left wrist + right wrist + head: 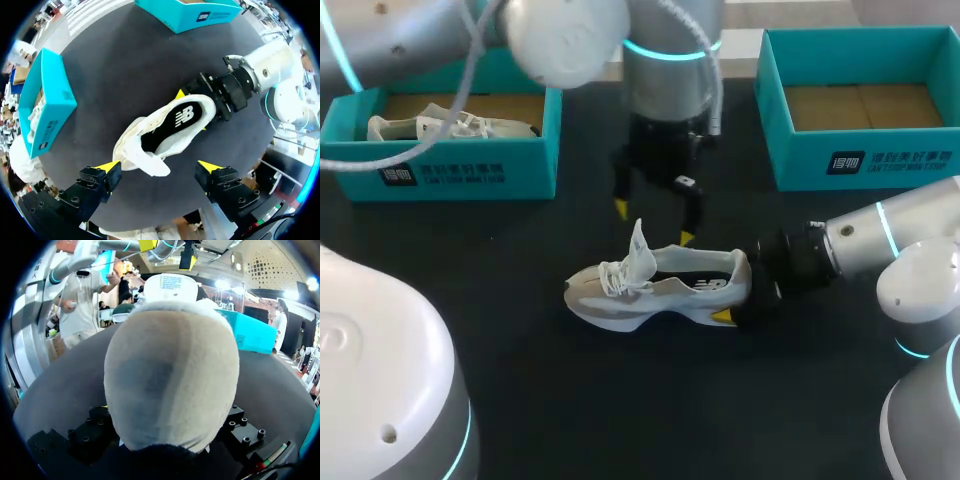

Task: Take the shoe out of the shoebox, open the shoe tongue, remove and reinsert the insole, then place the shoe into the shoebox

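A white and beige shoe [660, 285] lies on its sole in the middle of the black table, toe to the left, with its tongue [640, 248] standing up. My left gripper [653, 223] hangs just above the tongue, open, with nothing between its yellow tips. In the left wrist view the shoe [170, 130] lies below the open left gripper [159, 167], and the insole shows inside it. My right gripper [735, 290] is shut on the shoe's heel from the right. In the right wrist view that heel [170, 375] hides the fingertips of the right gripper [167, 437].
A teal shoebox [470, 165] at the back left holds another white shoe [450, 126]. A second teal shoebox [860, 160] at the back right holds nothing. Bare black tabletop [620, 400] lies in front of the shoe.
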{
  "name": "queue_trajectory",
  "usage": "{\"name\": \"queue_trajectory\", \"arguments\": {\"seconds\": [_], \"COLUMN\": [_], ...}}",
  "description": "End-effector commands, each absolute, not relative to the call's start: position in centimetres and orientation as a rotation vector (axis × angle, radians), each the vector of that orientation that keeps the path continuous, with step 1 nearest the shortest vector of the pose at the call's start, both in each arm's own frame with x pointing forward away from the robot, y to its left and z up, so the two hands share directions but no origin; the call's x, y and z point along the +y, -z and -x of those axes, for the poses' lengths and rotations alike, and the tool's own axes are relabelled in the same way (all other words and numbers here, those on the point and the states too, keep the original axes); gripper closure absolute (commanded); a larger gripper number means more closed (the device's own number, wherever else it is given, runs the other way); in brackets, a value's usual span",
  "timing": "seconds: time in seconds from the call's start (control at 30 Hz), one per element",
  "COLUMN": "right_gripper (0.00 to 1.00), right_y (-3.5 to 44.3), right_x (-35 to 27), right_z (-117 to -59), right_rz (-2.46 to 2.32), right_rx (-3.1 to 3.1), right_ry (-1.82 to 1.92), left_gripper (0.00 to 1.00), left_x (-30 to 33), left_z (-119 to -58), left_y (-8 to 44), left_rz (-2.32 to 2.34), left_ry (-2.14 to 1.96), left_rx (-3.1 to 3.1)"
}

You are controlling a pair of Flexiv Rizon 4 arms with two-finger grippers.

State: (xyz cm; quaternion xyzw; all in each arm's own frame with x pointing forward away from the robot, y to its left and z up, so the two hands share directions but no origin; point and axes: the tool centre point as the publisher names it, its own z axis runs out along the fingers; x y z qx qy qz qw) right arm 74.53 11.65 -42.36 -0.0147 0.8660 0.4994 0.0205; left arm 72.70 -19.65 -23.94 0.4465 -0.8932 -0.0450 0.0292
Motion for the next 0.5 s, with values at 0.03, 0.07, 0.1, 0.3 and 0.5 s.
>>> {"name": "queue_trajectory", "arguments": {"seconds": [0.03, 0.07, 0.1, 0.3, 0.5], "right_gripper": [1.00, 1.00, 1.00, 1.00, 1.00], "right_y": [42.74, 42.74, 42.74, 42.74, 42.74], "right_x": [11.89, 11.89, 11.89, 11.89, 11.89], "right_z": [-74.38, -74.38, -74.38, -74.38, -74.38], "right_rz": [0.045, 0.045, 0.045, 0.045, 0.045], "right_rx": [2.687, 2.687, 2.687, 2.687, 2.687], "right_ry": [-1.545, -1.545, -1.545, -1.545, -1.545], "left_gripper": [1.00, 1.00, 1.00, 1.00, 1.00], "left_x": [-22.59, -22.87, -23.03, -23.03, -23.03], "left_z": [-73.11, -72.92, -72.64, -72.64, -72.64], "left_y": [24.14, 24.02, 23.78, 23.78, 23.78], "left_rz": [0.171, 0.215, 0.222, 0.222, 0.222], "left_ry": [0.197, 0.165, 0.135, 0.135, 0.135], "left_rx": [-3.136, -3.125, -3.125, -3.125, -3.125]}}
